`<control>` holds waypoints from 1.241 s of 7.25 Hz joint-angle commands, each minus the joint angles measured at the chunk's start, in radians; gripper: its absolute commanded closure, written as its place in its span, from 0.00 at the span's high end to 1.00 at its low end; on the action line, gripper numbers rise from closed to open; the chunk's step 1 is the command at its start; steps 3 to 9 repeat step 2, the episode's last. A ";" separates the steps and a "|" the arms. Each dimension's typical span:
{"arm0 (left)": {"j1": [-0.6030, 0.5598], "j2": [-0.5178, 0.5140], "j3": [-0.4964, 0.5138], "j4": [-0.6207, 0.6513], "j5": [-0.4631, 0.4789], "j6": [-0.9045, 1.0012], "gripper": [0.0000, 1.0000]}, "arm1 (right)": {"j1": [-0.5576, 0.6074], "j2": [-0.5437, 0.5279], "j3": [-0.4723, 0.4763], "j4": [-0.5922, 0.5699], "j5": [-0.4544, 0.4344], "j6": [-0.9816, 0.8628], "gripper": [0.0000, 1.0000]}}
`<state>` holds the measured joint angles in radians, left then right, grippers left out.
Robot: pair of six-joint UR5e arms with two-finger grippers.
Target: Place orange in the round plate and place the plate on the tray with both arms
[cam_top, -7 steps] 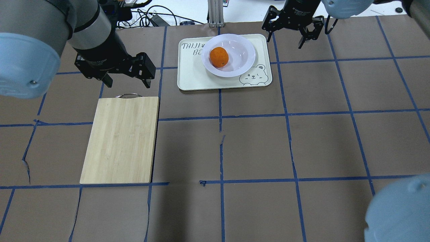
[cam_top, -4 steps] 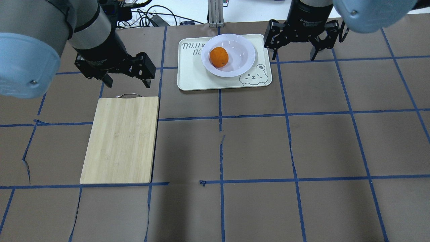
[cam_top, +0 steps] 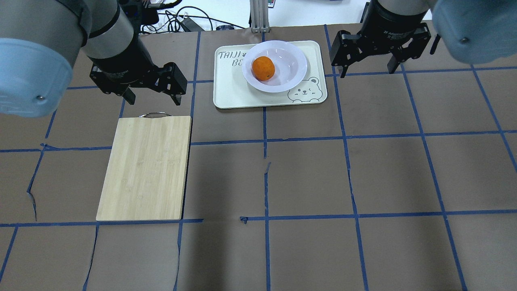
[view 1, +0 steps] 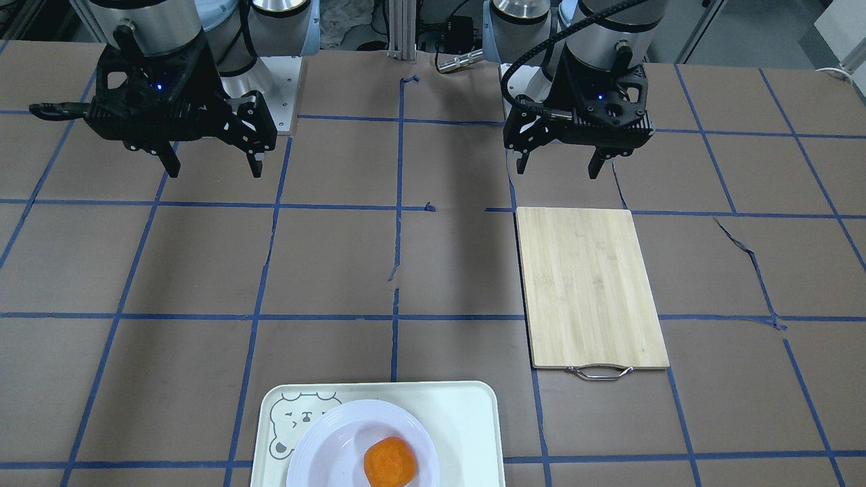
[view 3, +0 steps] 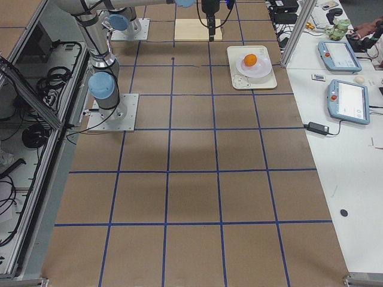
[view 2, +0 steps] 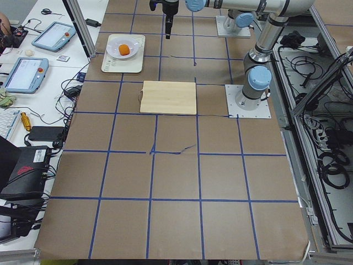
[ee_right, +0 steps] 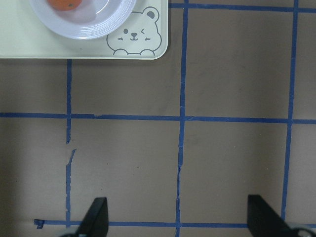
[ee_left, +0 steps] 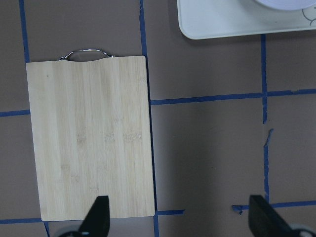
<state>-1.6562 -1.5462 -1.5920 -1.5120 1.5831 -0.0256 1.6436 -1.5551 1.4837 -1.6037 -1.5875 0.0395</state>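
Note:
The orange (cam_top: 263,68) lies in the white round plate (cam_top: 291,64), left of the plate's centre. The plate sits on the pale tray (cam_top: 231,93) with the bear face, at the table's far middle. My right gripper (cam_top: 366,72) hangs open and empty above the table, to the right of the tray and apart from it. My left gripper (cam_top: 153,97) is also open and empty, left of the tray, above the cutting board. The right wrist view catches the orange (ee_right: 61,4), the plate (ee_right: 101,24) and the tray (ee_right: 29,47) at its top left.
A bamboo cutting board (cam_top: 145,169) with a metal handle lies on the left side of the table. Brown paper with blue tape lines covers the table (cam_top: 307,178). Cables and a metal post stand beyond the far edge.
My right gripper has moved to the right and a little toward the robot, away from the tray's far right corner. The left arm, plate and orange have stayed put.

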 commanded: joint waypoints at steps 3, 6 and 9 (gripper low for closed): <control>-0.001 0.000 0.000 -0.001 0.000 0.000 1.00 | -0.033 -0.011 0.003 -0.001 0.009 -0.003 1.00; -0.001 0.000 0.000 -0.001 0.000 0.000 1.00 | -0.033 -0.011 0.003 -0.001 0.009 -0.003 1.00; -0.001 0.000 0.000 -0.001 0.000 0.000 1.00 | -0.033 -0.011 0.003 -0.001 0.009 -0.003 1.00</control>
